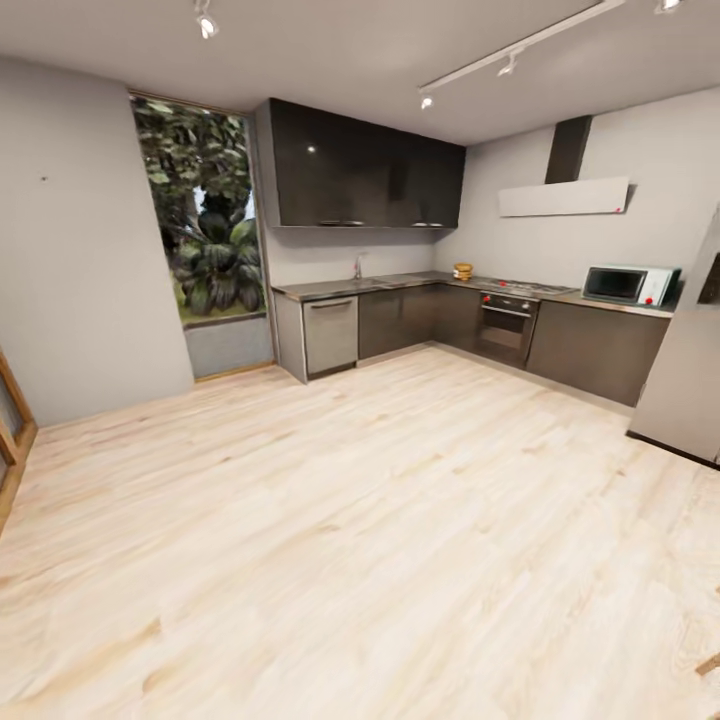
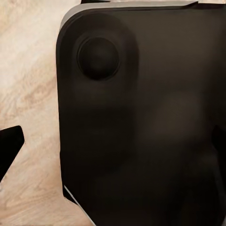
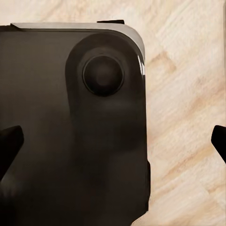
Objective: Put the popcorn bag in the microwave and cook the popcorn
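Note:
Far across the room, the small tan popcorn bag stands on the grey countertop near its corner. The pale microwave, its dark door closed, sits at the right end of the same counter. Popcorn bits are too small to see from here. In the left wrist view my left gripper is open, one dark fingertip at the frame's edge, above my dark base and the wood floor. In the right wrist view my right gripper is open too, fingertips wide apart, holding nothing.
A wide light wood floor lies between me and the dark cabinets. A built-in oven with red knobs sits under the hob. A grey fridge stands at the right, a tall window at the back left.

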Motion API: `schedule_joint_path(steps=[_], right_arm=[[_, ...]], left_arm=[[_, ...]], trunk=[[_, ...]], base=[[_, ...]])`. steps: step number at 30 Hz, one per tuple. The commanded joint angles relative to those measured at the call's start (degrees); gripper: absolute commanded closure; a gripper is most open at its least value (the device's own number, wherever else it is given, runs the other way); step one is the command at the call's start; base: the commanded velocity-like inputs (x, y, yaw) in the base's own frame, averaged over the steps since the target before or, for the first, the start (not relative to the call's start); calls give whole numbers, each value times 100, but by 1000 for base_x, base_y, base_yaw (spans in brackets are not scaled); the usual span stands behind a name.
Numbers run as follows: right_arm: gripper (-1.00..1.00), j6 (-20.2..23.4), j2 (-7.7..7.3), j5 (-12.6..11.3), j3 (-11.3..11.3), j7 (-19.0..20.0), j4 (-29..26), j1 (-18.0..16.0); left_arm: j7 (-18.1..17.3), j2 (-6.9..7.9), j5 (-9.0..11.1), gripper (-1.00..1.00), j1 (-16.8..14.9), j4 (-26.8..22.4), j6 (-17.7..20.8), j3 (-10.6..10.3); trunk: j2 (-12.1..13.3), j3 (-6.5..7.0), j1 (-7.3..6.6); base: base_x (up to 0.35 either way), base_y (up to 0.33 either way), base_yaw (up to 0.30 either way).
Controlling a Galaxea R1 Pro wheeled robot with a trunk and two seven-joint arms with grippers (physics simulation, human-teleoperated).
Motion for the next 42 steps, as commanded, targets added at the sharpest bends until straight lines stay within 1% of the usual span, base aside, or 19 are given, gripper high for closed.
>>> schedule_joint_path(steps=[1,5,8,42], right_arm=[[-100,-25,1,-34,1,-3,4,-2],[-100,-27,1,-34,1,-3,4,-2],[-100,-25,1,-34,1,-3,4,-2],[-100,-25,0,-34,1,-3,4,-2]], left_arm=[[2,-1,20,-100,-1,-1,-8,2],[2,-1,20,-100,2,-1,-11,2],[2,1,20,-100,2,-1,-15,2],[3,1,11,-100,-1,-1,-25,2]], trunk=[[-2,-4,3],[-2,-4,3],[-2,-4,3],[-2,-4,3]], base=[[307,0,-254],[300,0,-254],[128,0,-254],[2,0,-254]])
